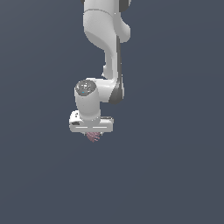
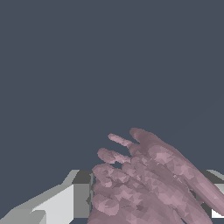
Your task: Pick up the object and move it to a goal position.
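Between our gripper's white fingers sat the object, jaws closed onto it, directly under the hand and apparently lifted off the plain grey ground. We judged it light and rigid, its knobbly faces giving good purchase across the narrow middle. It was a dusty-pink lump, faceted, with finger-like ridges.

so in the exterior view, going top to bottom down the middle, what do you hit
white arm → round wrist joint → gripper → dusty-pink object poking out just under the gripper body, then only plain dark background below
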Robot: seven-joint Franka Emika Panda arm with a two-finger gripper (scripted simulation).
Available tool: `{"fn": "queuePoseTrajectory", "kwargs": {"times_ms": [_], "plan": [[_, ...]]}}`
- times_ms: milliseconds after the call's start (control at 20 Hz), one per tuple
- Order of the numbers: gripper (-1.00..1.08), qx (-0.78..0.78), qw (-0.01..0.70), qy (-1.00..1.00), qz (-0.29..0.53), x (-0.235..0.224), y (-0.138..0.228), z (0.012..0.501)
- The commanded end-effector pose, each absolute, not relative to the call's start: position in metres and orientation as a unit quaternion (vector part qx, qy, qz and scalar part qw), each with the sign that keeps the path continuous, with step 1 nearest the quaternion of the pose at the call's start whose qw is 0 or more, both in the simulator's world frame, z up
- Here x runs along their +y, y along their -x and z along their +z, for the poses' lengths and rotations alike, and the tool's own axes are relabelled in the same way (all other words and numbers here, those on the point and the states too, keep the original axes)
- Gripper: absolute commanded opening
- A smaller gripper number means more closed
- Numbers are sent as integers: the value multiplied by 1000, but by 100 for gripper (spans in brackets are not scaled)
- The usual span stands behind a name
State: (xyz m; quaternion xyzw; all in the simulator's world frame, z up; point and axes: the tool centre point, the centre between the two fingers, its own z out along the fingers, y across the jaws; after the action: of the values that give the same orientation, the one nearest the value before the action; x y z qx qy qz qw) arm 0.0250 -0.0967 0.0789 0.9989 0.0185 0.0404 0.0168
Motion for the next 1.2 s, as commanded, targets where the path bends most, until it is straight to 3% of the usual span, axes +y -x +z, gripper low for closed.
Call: {"fn": "queuePoseTrajectory", "kwargs": {"times_ms": [0, 1150], "plan": [[-100, 5, 23, -998, 57, -93, -35, 95], [-100, -141, 97, -959, 224, -59, -105, 278]]}}
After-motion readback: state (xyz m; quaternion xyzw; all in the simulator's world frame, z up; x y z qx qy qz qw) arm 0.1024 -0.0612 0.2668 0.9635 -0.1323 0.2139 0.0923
